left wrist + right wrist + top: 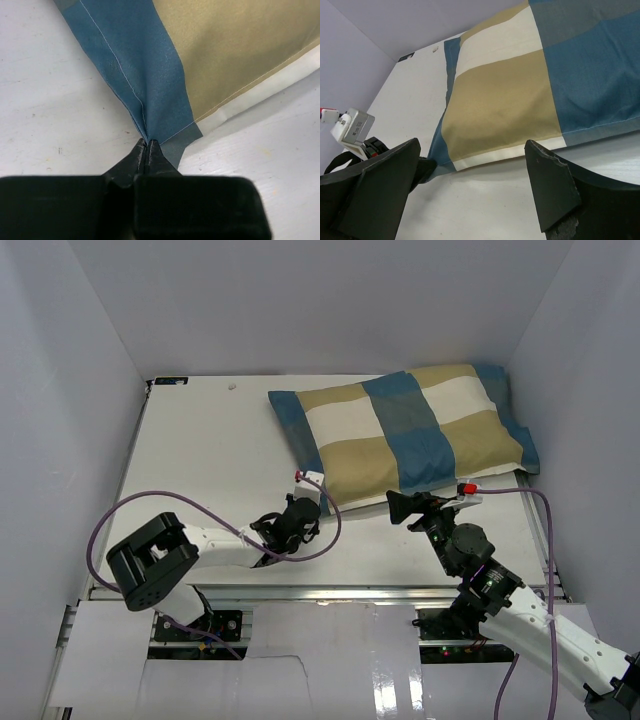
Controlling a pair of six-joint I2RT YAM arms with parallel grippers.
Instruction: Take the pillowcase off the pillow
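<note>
Left end effector (pixel 146 145) sits lowest and closest in its wrist view. Its two black fingers (pixel 135 157) are pressed together on the near left corner of the pillowcase (pixel 140 65). Blue fabric gathers to a point right at the tips. A stitched seam runs up from the pinch, and a tan block lies just right of the blue. White worktop (pixel 200 460) shows on either side of that corner.

Right end effector (pixel 470 170) has its fingers (pixel 552 185) wide apart with nothing between them. It is held just off the pillowcase's near edge, close but not touching, and faces the tan and blue blocks along that edge. Seen from above, it is about midway along the near edge, apart from the left end effector at the near left corner.

Beyond both, the pillowcase lies plump on the worktop with its checks of blue, tan and cream facing up. Its far right corner is near the grey wall (pixel 570 340). The pillow is hidden inside, and the cover wraps every side that shows. A purple cable (pixel 110 525) loops from the left arm, near and to the left of the pillowcase.
</note>
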